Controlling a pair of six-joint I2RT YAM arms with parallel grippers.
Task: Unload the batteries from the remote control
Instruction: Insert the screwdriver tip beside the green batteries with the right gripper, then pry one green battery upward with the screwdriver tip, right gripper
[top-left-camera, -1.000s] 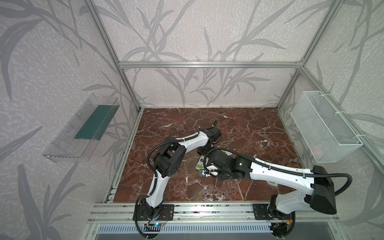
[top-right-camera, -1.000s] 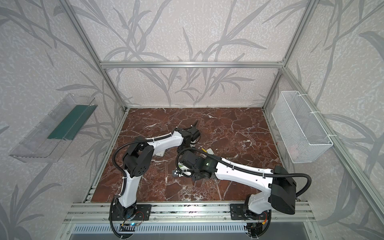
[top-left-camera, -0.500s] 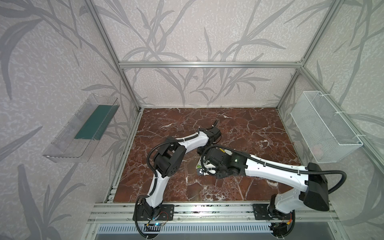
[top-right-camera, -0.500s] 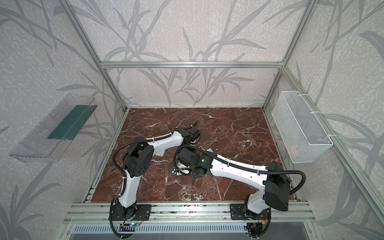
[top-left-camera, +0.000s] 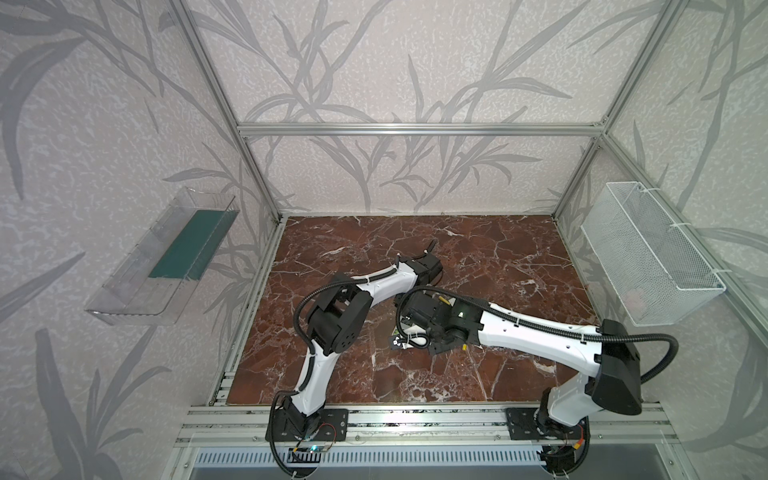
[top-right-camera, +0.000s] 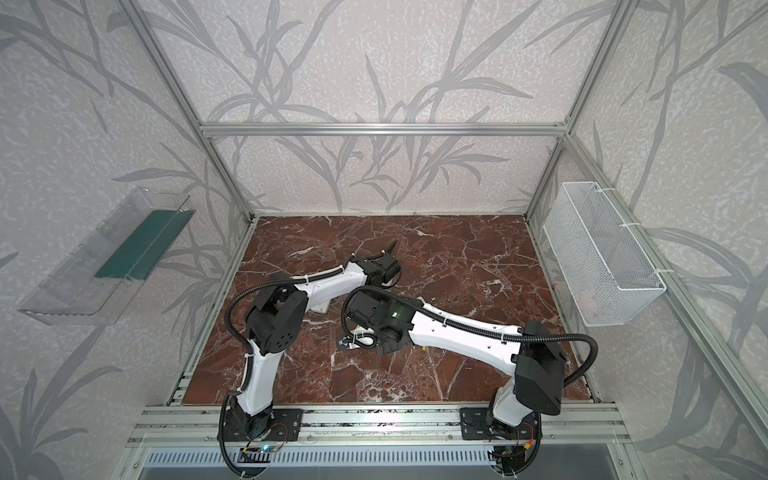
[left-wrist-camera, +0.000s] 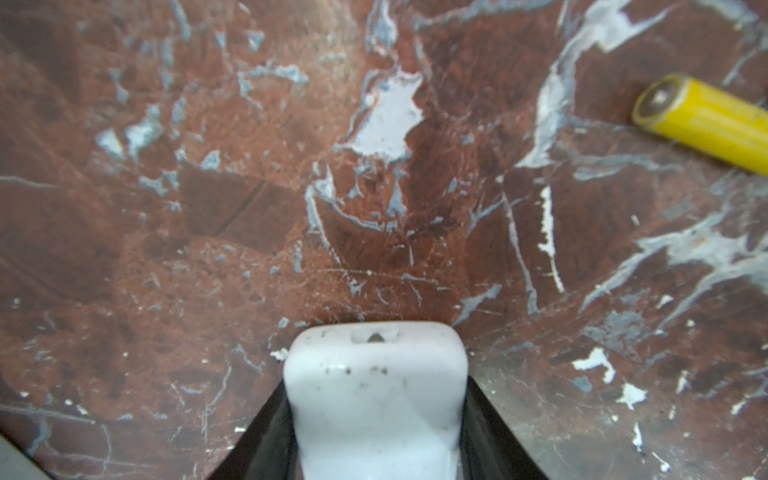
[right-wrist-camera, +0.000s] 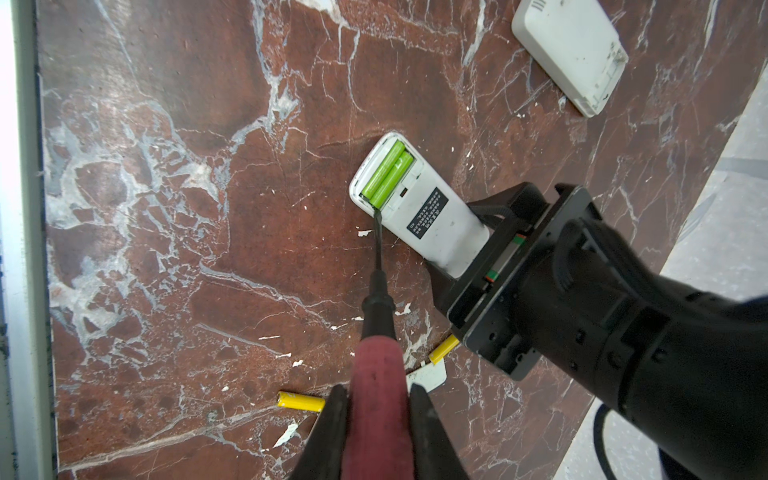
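A white remote control (right-wrist-camera: 432, 216) lies back up on the marble floor with its compartment uncovered. Two lime green batteries (right-wrist-camera: 386, 174) sit side by side inside it. My left gripper (right-wrist-camera: 467, 249) is shut on the remote's other end, and the remote (left-wrist-camera: 374, 395) fills the space between its jaws. My right gripper (right-wrist-camera: 378, 388) is shut on the pink-red handle of a screwdriver (right-wrist-camera: 376, 316). The screwdriver's dark tip touches the near end of the green batteries. Two yellow batteries (right-wrist-camera: 301, 402) (right-wrist-camera: 444, 349) lie loose on the floor. One yellow battery (left-wrist-camera: 706, 120) shows in the left wrist view.
A small white cover (right-wrist-camera: 428, 376) lies by the yellow cells. A second white remote (right-wrist-camera: 569, 54) (top-right-camera: 322, 308) rests further off. A wire basket (top-left-camera: 648, 253) hangs on the right wall and a clear shelf (top-left-camera: 166, 257) on the left wall. The two arms cross mid-floor.
The right arm has shifted a little to the left with the screwdriver in it. The left arm has not moved.
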